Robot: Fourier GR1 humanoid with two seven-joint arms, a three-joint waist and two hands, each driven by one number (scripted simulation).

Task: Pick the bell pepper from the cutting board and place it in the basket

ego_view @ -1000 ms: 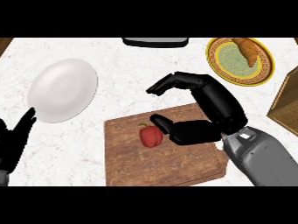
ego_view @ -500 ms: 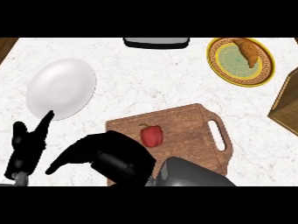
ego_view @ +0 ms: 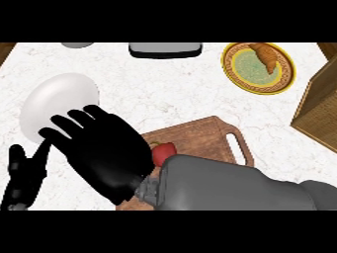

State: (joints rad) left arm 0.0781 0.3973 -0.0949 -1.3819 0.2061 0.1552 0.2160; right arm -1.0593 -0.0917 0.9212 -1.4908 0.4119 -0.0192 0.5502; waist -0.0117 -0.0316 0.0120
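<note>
A red bell pepper lies on the wooden cutting board, and most of it shows. My right hand is close to the camera, open with its fingers spread. It covers the board's left part and reaches to the pepper's left side. Its grey forearm hides the board's front. The woven basket stands at the right edge, well apart from the hand. My left hand rests open at the lower left, fingers up.
A white plate lies at the left, just beyond my right hand's fingers. A yellow-rimmed plate with a croissant sits at the back right. A dark container and a grey object stand at the back edge.
My right hand was curled by the pepper, then swung low and left. Now it is spread open over the board's left part, with the forearm across the board's front.
</note>
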